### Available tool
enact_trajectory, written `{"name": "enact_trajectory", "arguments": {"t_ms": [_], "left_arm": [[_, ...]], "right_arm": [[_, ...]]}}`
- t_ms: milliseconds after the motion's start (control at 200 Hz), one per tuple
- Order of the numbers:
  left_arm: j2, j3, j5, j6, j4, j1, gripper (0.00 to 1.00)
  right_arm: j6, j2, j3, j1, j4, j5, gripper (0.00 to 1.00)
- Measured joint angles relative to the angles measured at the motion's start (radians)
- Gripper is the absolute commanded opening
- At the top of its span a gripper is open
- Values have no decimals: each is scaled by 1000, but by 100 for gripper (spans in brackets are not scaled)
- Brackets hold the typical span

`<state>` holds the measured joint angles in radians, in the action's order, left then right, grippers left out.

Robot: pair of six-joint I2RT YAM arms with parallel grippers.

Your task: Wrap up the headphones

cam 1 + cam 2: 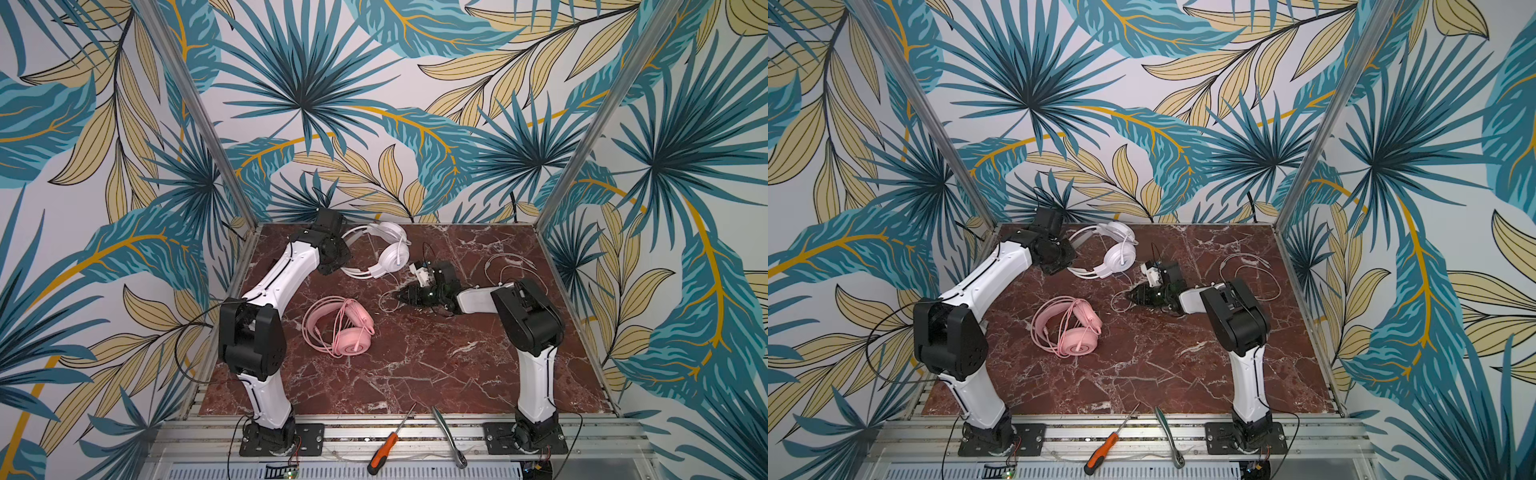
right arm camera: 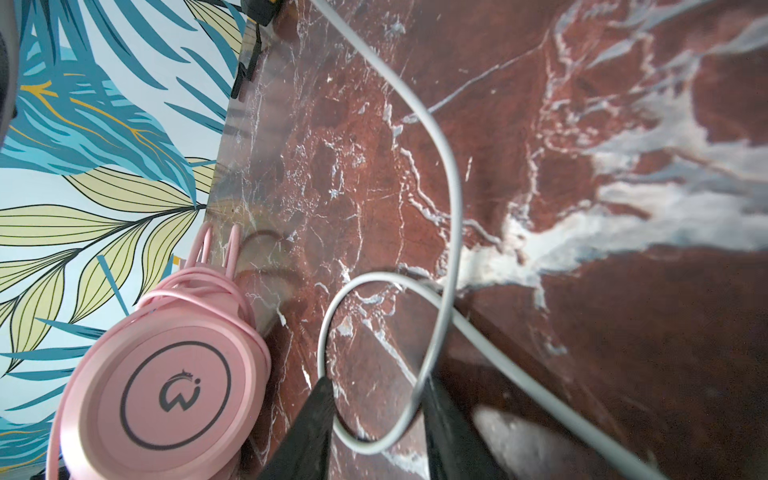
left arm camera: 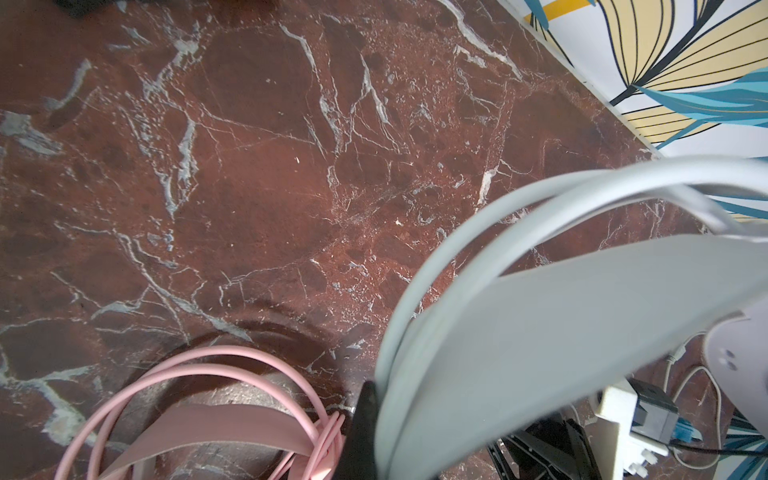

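Note:
The white headphones (image 1: 388, 253) (image 1: 1119, 251) lie at the back of the table. My left gripper (image 1: 345, 255) (image 3: 376, 399) is shut on their headband (image 3: 540, 332), which hides all but one black finger (image 3: 363, 419). Their thin white cable (image 1: 384, 301) (image 2: 453, 187) trails to the table's middle and curls into a loop. My right gripper (image 1: 399, 296) (image 2: 378, 382) stands open low over the table, with that loop lying between its fingers. The pink headphones (image 1: 340, 328) (image 1: 1069, 328) (image 2: 166, 395) lie apart at centre-left, their pink cable wound round them.
More white cable lies in loose loops (image 1: 511, 266) at the back right, behind my right arm. An orange-handled screwdriver (image 1: 384, 449) and a ratchet wrench (image 1: 449, 436) rest on the front metal rail. Patterned walls enclose the red marble table (image 1: 436, 365) on three sides.

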<state>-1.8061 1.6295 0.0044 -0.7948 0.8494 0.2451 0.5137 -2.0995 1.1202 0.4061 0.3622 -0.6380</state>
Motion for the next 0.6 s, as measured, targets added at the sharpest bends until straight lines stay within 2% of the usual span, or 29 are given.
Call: {"name": "enact_trajectory", "arguments": {"t_ms": [341,601], "left_arm": [[0,0,3,-1,0,0,0],[0,0,3,-1,0,0,0]], "right_arm": [[31,8,-8,5,57,126,52],[53,-44,57,4,63,116,45]]}}
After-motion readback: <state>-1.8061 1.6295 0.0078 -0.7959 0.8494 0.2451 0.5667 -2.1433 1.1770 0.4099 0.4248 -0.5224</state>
